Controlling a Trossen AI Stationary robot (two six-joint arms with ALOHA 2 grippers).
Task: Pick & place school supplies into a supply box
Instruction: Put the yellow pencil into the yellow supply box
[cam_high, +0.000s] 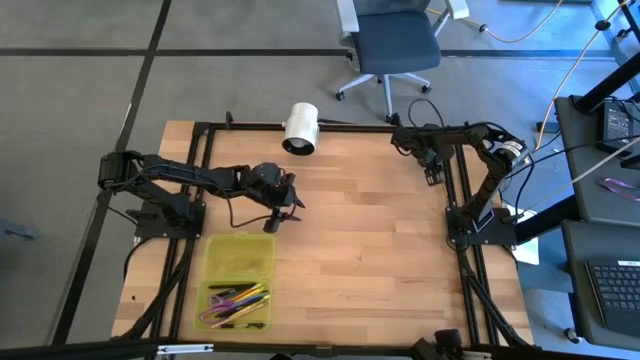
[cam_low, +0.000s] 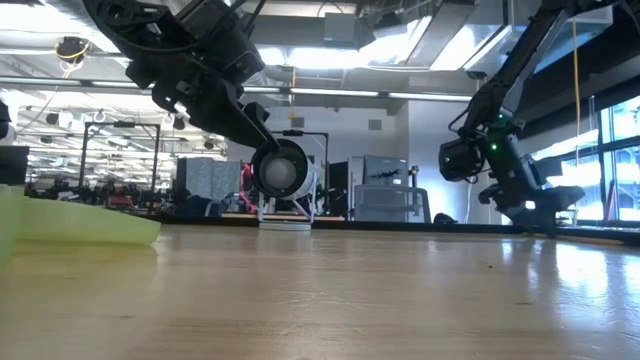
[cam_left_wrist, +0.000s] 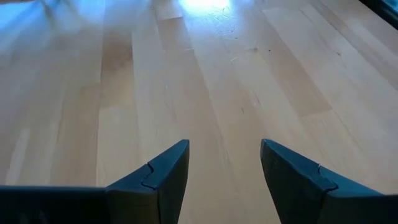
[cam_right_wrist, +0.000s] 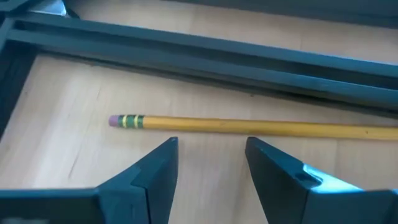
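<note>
The supply box (cam_high: 238, 280), a translucent yellow-green case, lies open near the table's near left edge. Its nearer half holds several pens and pencils (cam_high: 237, 301); its farther half (cam_high: 240, 254) looks empty. My left gripper (cam_high: 284, 212) hovers open just beyond the box, over bare wood (cam_left_wrist: 224, 155). My right gripper (cam_high: 433, 172) is open at the table's far right corner. In its wrist view a yellow pencil (cam_right_wrist: 249, 126) with a pink eraser (cam_right_wrist: 114, 121) lies flat on the table just ahead of the fingertips (cam_right_wrist: 211, 149), beside the dark frame rail. Scissors with purple handles can be made out in the box's nearer half.
A white cylinder (cam_high: 300, 128) lies at the far edge, also seen in the low view (cam_low: 282, 170). Black frame rails (cam_right_wrist: 205, 53) run along the table's far and right sides. An office chair (cam_high: 395, 45) stands beyond the table. Bare wood (cam_high: 370, 250) spans the middle.
</note>
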